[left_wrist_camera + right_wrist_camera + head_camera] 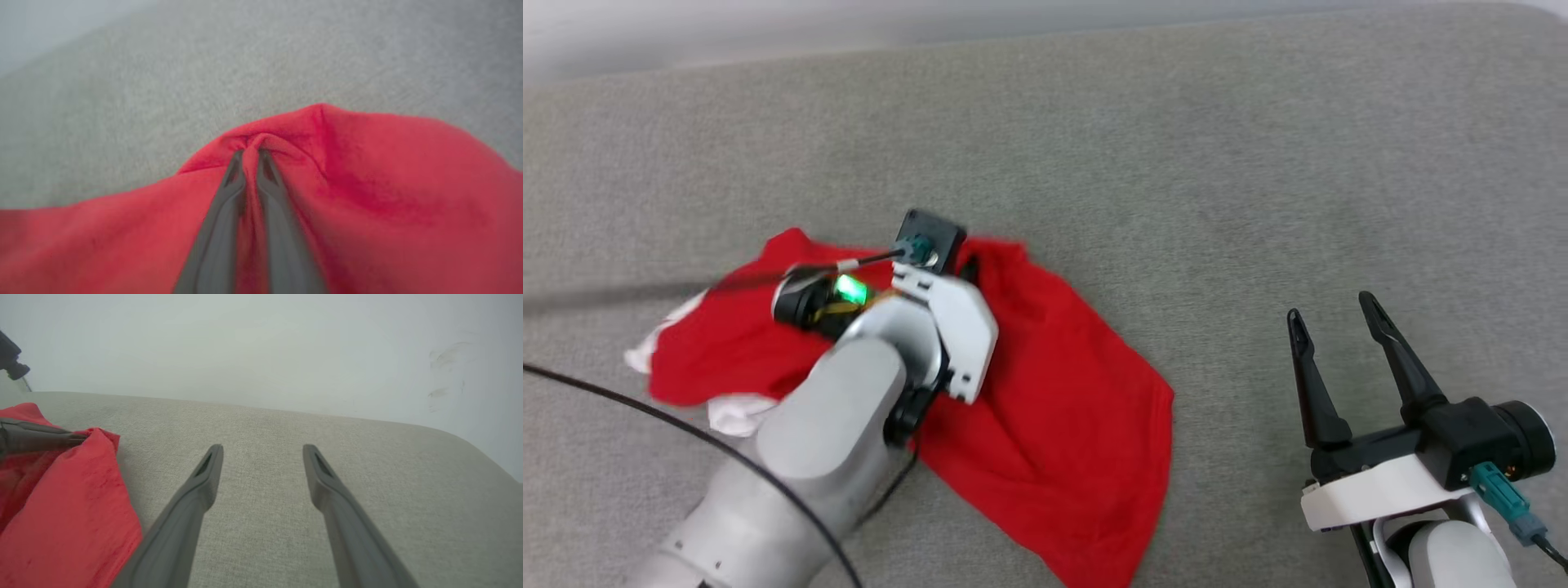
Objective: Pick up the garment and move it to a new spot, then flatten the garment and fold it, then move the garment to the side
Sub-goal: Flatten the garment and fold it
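The red garment (pixel 1054 384) lies crumpled on the left of the soft grey surface (pixel 1258 163). The left pincer (pixel 252 153) is squeezed on a fold of it, so I think the pick-up is only starting. Moving, flattening and folding are left. The right pincer (pixel 1331 309) stands apart, empty.

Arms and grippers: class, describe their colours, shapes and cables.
Pale grey-white rounded forearms. The left gripper and right gripper each have two long, dark, tapering fingers. A green light and black cable mark the left wrist; a teal connector, the right.
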You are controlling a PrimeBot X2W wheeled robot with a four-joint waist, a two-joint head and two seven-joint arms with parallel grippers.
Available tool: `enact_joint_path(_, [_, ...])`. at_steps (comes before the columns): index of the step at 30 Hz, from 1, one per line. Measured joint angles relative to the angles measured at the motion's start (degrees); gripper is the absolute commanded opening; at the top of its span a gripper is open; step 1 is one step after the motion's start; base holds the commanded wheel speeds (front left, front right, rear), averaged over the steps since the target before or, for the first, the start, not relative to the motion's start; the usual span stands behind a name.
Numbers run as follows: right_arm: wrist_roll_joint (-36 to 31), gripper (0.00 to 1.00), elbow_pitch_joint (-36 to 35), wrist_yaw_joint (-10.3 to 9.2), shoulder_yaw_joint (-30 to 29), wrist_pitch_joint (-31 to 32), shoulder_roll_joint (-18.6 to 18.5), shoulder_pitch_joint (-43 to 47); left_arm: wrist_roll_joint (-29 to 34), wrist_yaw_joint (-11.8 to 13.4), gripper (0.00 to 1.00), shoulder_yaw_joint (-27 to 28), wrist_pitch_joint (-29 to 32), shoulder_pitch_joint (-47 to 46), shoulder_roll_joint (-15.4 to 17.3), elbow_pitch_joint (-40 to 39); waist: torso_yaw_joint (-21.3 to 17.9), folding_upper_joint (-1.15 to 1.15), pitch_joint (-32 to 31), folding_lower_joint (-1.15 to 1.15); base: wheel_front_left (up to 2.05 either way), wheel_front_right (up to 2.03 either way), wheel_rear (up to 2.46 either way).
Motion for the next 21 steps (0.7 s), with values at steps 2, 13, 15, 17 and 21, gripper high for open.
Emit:
enact_joint_path(2, [0.1, 1.00, 0.1, 0.00, 0.0, 0.0, 0.0, -0.1, 3.4, 0.6, 0.00, -0.9, -6.0, -2.3, -0.3, -0.3, -0.7, 0.00, -0.6, 0.00, 0.00, 0.00, 0.00])
enact_joint_path(13, [0.4, 1.00, 0.3, 0.00, 0.0, 0.0, 0.0, -0.1, 8.5, -3.4, 0.00, -7.5, -18.7, -7.3, -10.6, 1.4, -5.2, 0.00, -2.8, 0.00, 0.00, 0.00, 0.00])
enact_joint_path(15, [0.4, 1.00, 0.4, 0.00, 0.9, 0.0, 0.0, -0.1, 8.5, -4.3, 0.00, -9.4, -20.5, -7.4, -12.4, 2.1, -6.1, 0.00, -2.6, 0.00, 0.00, 0.00, 0.00])
enact_joint_path(17, [0.5, 1.00, 0.4, 0.00, 1.3, 0.0, 0.0, -0.3, 8.1, -5.5, 0.00, -11.7, -21.0, -7.2, -13.2, 3.2, -7.0, 0.00, -2.4, 0.00, 0.00, 0.00, 0.00])
enact_joint_path(21, [0.9, 1.00, 0.4, 0.00, 1.8, 0.0, 0.0, -0.8, 5.1, -8.1, 1.00, -18.5, -18.9, -4.7, -13.2, 3.8, -8.6, 0.00, -1.7, 0.00, 0.00, 0.00, 0.00])
